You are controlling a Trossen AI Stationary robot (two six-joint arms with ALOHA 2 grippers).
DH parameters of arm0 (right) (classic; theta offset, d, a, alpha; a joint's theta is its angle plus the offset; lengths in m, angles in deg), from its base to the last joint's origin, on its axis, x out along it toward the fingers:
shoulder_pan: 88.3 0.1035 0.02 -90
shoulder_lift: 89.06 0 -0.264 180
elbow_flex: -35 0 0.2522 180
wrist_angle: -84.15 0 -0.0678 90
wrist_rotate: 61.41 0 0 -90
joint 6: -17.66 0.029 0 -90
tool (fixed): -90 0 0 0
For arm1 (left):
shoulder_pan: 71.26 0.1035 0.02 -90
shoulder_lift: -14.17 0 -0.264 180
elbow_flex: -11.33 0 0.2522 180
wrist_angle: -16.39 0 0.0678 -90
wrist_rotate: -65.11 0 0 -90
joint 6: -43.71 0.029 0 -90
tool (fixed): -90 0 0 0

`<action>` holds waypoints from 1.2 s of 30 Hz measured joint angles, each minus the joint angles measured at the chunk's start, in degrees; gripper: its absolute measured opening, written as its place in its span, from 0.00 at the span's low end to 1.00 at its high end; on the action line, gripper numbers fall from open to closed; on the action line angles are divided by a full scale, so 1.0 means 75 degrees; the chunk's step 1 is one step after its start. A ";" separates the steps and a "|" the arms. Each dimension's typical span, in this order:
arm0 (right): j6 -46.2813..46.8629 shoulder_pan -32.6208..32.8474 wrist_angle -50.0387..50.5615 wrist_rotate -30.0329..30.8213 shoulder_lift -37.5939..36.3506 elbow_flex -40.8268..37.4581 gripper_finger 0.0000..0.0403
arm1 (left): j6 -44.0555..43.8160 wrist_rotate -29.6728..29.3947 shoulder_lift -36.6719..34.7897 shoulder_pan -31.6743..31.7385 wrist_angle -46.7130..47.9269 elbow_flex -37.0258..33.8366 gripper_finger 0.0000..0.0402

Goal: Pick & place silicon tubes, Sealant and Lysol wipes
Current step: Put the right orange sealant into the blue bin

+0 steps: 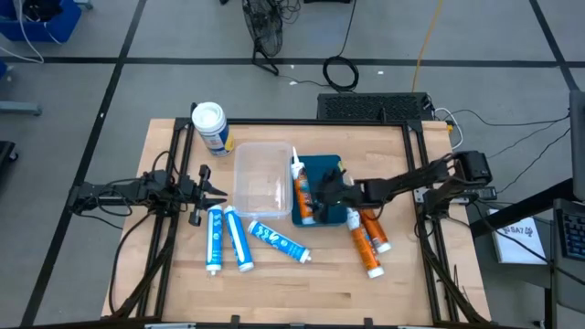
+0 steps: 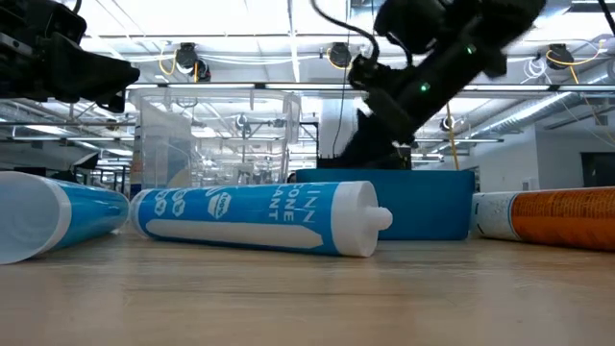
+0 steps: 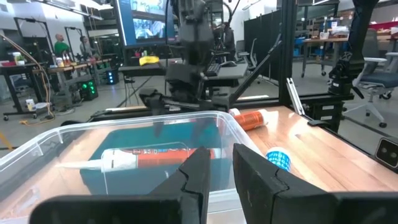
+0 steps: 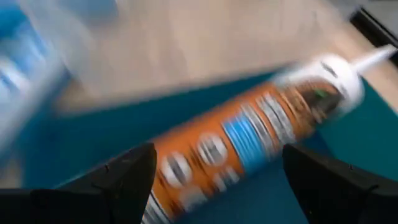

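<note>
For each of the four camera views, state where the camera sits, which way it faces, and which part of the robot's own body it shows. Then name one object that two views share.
High view: overhead, facing straight down; both arms, left gripper beside the clear bin.
Low view: at tabletop height, facing across a blue tube; arms enter from above.
Left wrist view: faces across the clear bin; own fingers at bottom.
Right wrist view: faces down; right gripper open over the orange tube.
Shared: the orange tube in the teal bin, in both wrist views.

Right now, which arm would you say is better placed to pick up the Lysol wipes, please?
Probably the left: its gripper hovers at the clear bin's left side, nearer the Lysol wipes, while the right gripper is open over the blue bin.
</note>
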 joint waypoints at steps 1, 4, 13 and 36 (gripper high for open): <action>-0.0197 0.0047 0.0701 0.0130 0.0003 0.0261 0.80 | -0.0001 0.0000 0.0002 -0.0001 0.0006 0.0000 0.19; -0.0528 0.0158 0.1815 0.0300 0.0060 0.0783 0.80 | 0.0000 0.0000 0.0000 -0.0001 0.0000 -0.0001 0.19; -0.0550 0.0299 0.2895 0.0244 0.0399 0.1000 0.80 | -0.0002 0.0000 0.0000 -0.0003 0.0000 -0.0001 0.19; -0.0477 0.0694 0.1052 0.0256 0.0961 0.0980 0.80 | -0.0002 0.0000 0.0003 -0.0001 0.0000 0.0000 0.19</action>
